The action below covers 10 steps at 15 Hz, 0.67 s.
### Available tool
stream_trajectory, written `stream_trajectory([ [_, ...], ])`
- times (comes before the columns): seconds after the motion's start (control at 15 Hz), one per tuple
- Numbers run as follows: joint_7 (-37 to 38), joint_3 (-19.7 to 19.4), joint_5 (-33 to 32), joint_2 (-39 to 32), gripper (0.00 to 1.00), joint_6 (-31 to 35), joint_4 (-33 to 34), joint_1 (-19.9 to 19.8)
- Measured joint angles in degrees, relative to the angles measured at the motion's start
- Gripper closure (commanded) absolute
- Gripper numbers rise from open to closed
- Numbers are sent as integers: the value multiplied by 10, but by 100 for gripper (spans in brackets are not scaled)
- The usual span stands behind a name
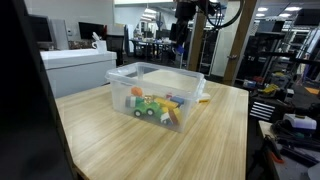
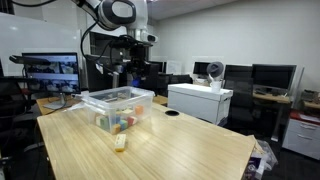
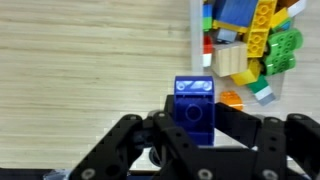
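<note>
In the wrist view my gripper [image 3: 194,125] is shut on a blue block [image 3: 193,105], which stands upright between the black fingers [image 3: 232,122]. It hangs high over the wooden table [image 3: 80,70], beside the clear plastic bin [image 3: 197,40]. Several colourful toy blocks [image 3: 252,45] lie inside the bin: yellow, green, blue, tan and orange. In both exterior views the gripper [image 1: 180,30] [image 2: 128,62] hovers above the far side of the bin [image 1: 155,85] [image 2: 118,106].
A small pale and orange object [image 2: 120,142] lies on the table outside the bin. A white cabinet [image 1: 75,68] stands beyond the table edge. Desks with monitors [image 2: 268,76] and shelving [image 1: 270,55] surround the table.
</note>
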State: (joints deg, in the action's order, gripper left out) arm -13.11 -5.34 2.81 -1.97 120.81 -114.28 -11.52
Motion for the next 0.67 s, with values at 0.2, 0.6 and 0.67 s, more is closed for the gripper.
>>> stream_trajectory([
  [0.2,-51,17,45,85,84,-5,-78,53],
  [0.6,-104,9,85,138,84,-16,-133,99],
  [0.67,-104,7,85,138,34,-13,-135,100],
])
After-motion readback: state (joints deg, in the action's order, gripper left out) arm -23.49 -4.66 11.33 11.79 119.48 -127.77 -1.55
